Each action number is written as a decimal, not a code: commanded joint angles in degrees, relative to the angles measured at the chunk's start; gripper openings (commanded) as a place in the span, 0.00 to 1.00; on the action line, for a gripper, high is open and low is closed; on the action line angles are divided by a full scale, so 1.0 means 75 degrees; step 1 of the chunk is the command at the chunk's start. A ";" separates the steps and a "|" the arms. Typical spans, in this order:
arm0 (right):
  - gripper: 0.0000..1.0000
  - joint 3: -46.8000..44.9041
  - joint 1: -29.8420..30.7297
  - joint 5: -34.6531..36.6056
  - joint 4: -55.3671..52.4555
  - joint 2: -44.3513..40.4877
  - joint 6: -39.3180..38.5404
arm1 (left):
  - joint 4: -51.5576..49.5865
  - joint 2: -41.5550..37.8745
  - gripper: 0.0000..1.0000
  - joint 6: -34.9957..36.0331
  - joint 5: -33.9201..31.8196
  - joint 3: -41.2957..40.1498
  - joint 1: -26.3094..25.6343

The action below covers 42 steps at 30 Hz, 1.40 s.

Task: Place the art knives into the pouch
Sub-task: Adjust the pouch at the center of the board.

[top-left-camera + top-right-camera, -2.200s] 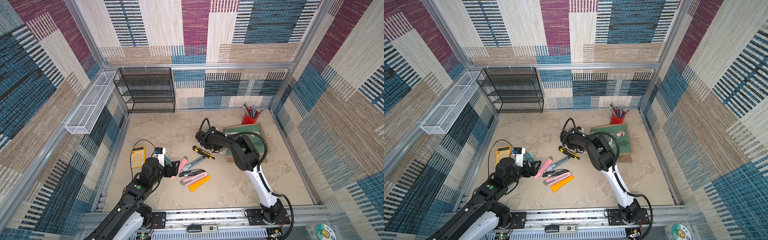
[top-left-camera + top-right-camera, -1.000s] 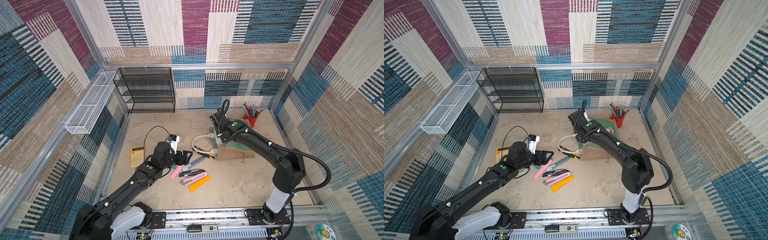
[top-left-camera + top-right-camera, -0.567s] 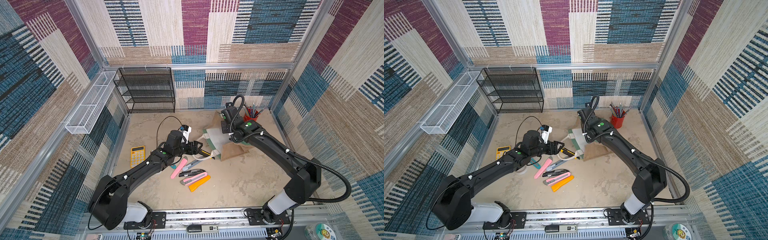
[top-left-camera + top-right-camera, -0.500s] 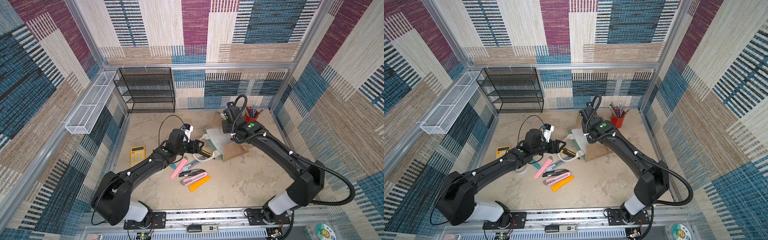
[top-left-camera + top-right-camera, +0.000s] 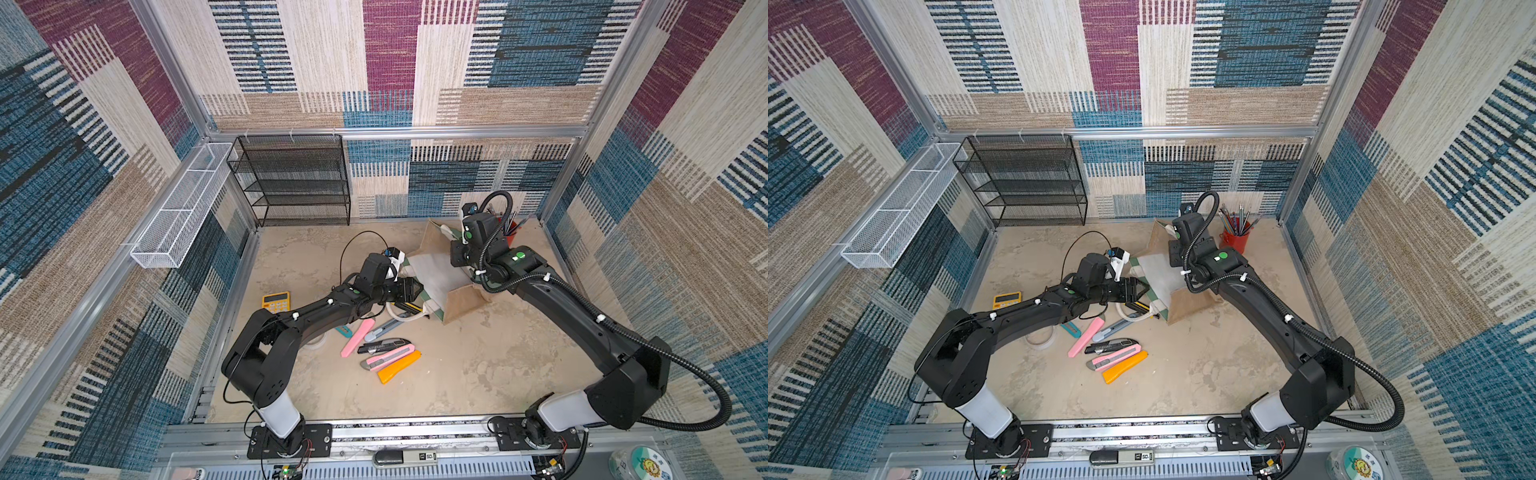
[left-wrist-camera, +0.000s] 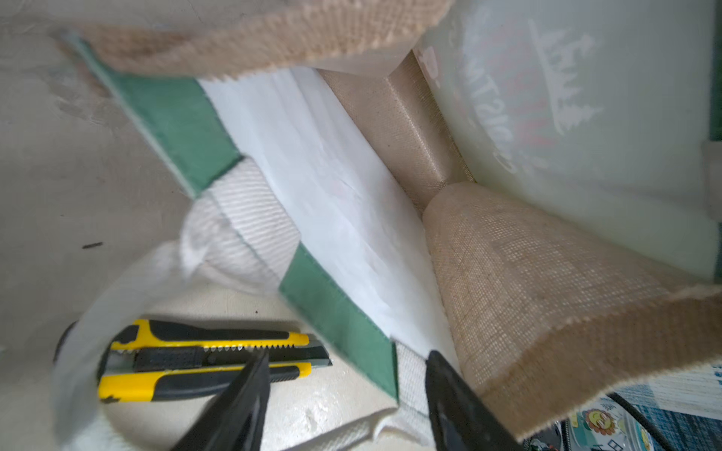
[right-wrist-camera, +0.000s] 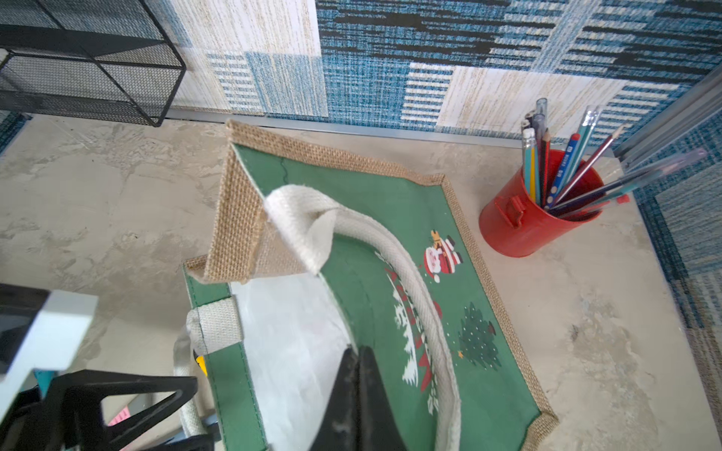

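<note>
Yellow art knife (image 6: 211, 361) lies flat just outside pouch (image 5: 432, 276) mouth. Left gripper (image 6: 344, 375) nearer, jaws apart, empty. Right gripper (image 7: 357, 375) pinched closed on pouch edge.

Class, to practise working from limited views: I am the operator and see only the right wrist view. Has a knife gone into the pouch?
Observer: None shows inside. The left wrist view looks into the pouch and shows only white lining and jute in there.
Operator: Where is the nearest knife?
Observer: A yellow-and-black knife lies on the table just outside the mouth, ringed by the white handle loop.
Operator: Is the left gripper holding it?
Observer: No. The left gripper is open and holds nothing; one fingertip overlaps the knife in that view.
</note>
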 commanded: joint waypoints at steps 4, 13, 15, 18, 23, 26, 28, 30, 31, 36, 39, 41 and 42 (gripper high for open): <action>0.00 -0.0297 -0.0016 -0.0705 0.0765 -0.0348 0.0247 | 0.0551 0.0533 0.55 -0.0608 0.0115 0.0274 -0.0033; 0.00 -0.0433 -0.0073 -0.1053 0.0743 -0.0493 0.0277 | 0.0722 0.1179 0.26 -0.0868 0.0015 0.0745 -0.0033; 0.00 -0.0486 -0.0086 -0.1071 0.0771 -0.0509 0.0290 | 0.0718 0.1281 0.14 -0.0881 0.0059 0.0812 -0.0033; 0.00 -0.0571 -0.0144 -0.1112 0.0817 -0.0554 0.0297 | 0.0555 0.1345 0.06 -0.0859 0.0074 0.0920 -0.0031; 0.00 -0.0687 -0.0319 -0.1283 0.0887 -0.0586 0.0266 | 0.0203 0.1153 0.00 -0.0556 -0.0084 0.0943 -0.0044; 0.00 -0.0677 -0.0388 -0.1290 0.0838 -0.0540 0.0227 | -0.0112 0.0991 0.00 -0.0374 -0.0080 0.1022 -0.0044; 0.00 -0.0627 -0.0402 -0.1170 0.0755 -0.0483 0.0170 | -0.0375 0.0832 0.00 -0.0263 -0.0047 0.1120 -0.0055; 0.00 -0.0598 -0.0425 -0.1027 0.0657 -0.0422 0.0113 | -0.0638 0.0629 0.00 -0.0139 -0.0010 0.1206 -0.0065; 0.00 -0.0599 -0.0448 -0.0984 0.0622 -0.0412 0.0082 | -0.0815 0.0502 0.00 -0.0048 -0.0008 0.1264 -0.0076; 0.00 -0.0624 -0.0587 -0.0605 0.0418 -0.0344 0.0031 | -0.1844 -0.0036 0.00 0.0511 -0.0049 0.1616 -0.0228; 0.00 -0.0555 -0.0670 -0.0053 0.0205 -0.0272 0.0004 | -0.2436 -0.0296 0.00 0.0753 0.0042 0.1829 -0.0267; 0.00 -0.0496 -0.0801 0.0087 0.0141 -0.0255 -0.0026 | -0.2785 -0.0422 0.00 0.0902 0.0136 0.2002 -0.0267; 0.00 -0.0480 -0.0863 0.0112 0.0138 -0.0259 -0.0051 | -0.2955 -0.0455 0.00 0.0995 0.0157 0.2102 -0.0267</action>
